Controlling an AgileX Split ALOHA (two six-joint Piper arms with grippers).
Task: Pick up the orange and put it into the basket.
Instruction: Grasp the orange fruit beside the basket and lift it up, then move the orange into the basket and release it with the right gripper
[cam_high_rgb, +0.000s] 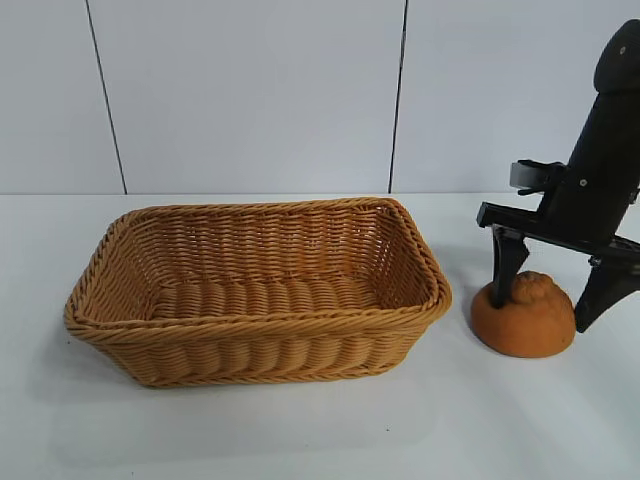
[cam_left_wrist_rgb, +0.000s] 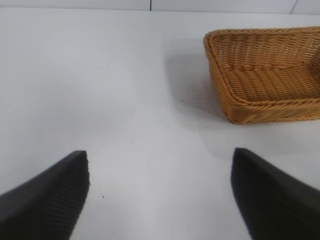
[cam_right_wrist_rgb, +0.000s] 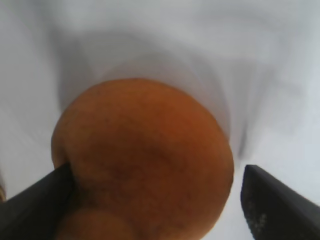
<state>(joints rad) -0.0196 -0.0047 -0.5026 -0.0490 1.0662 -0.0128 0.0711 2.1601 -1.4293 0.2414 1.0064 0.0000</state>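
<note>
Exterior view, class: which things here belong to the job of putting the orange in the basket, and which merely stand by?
Belong to the job:
orange, on the table
basket
right gripper, straddling the orange

Standing by:
nothing in this view

The white table (cam_high_rgb: 300, 430) fills the lower half of the frame. The basket (cam_high_rgb: 258, 290) stands at centre-left; the orange (cam_high_rgb: 524, 318) lies at right, apart from it.

Right wrist view: orange cut off below, blurred.
</note>
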